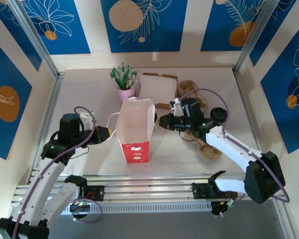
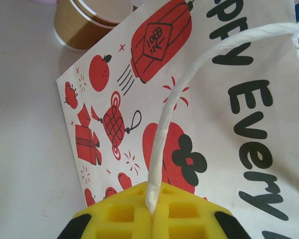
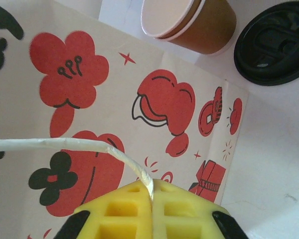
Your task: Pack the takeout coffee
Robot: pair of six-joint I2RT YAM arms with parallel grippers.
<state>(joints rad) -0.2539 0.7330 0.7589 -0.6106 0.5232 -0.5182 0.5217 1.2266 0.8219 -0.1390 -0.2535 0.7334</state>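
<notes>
In left hand [image 2: 152, 216], bag handle [image 2: 162, 134].

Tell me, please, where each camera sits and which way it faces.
Top external: above and behind the arms, looking down at the table; both arms show, left gripper and right gripper flanking the white paper bag with red prints.
Left wrist: on the left arm, looking past its yellow fingers, shut on a white twisted-paper handle, at the bag and a tan paper cup.
Right wrist: on the right arm; its fingers pinch the other handle; round black plastic lid beyond.
Shared: all see the bag.
</notes>
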